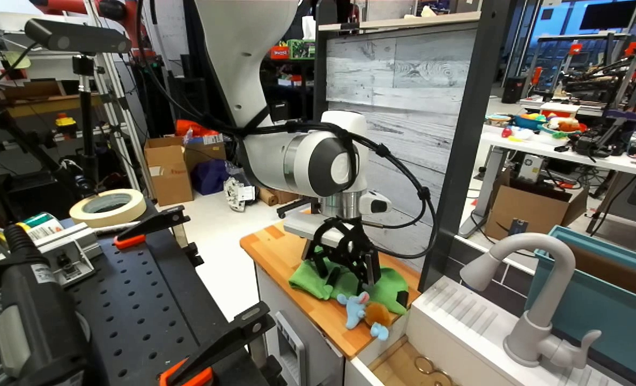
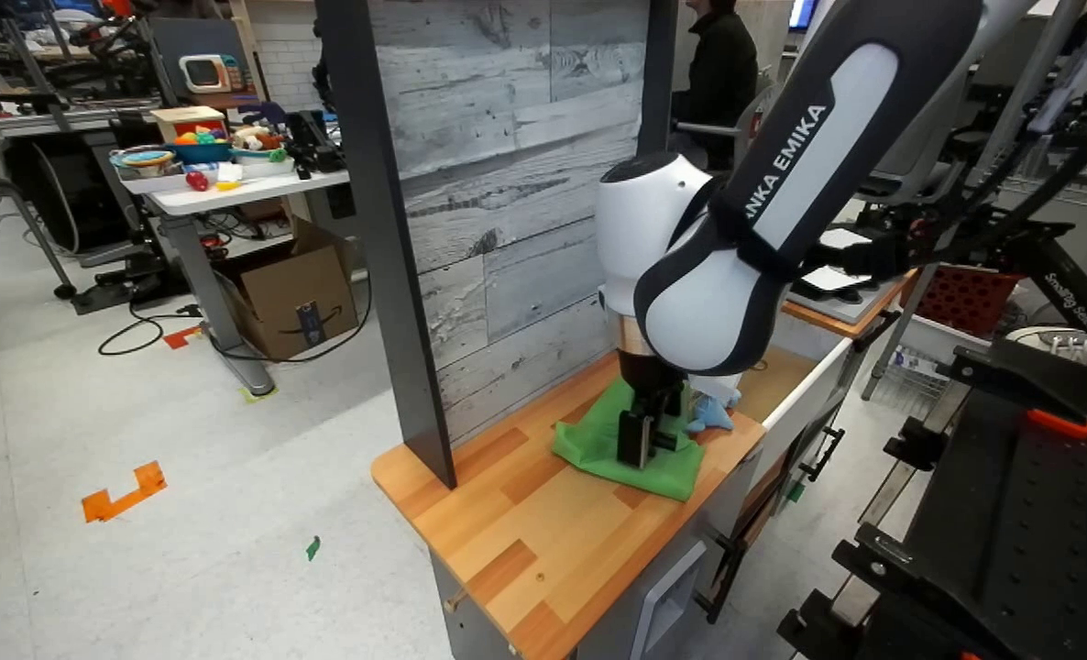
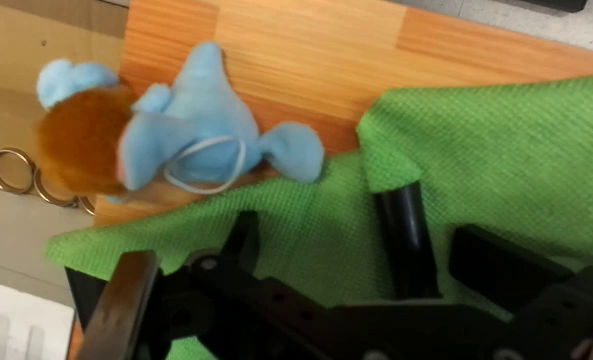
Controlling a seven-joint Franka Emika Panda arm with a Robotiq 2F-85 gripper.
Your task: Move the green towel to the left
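Robot gripper (image 1: 346, 271), its fingers (image 3: 501, 270) spread apart, low over the green towel (image 3: 326, 235), which lies directly beneath on the wooden counter (image 1: 272, 249). In an exterior view the towel's long axis runs left to right, roughly matching the finger spread; a plush toy (image 1: 355, 312) sits by its near edge.

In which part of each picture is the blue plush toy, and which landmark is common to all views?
In an exterior view: blue plush toy, right of centre and low.
In an exterior view: blue plush toy, right of centre, somewhat below the middle.
Wrist view: blue plush toy, upper left.
Shared landmark: the green towel, beside it in all three.
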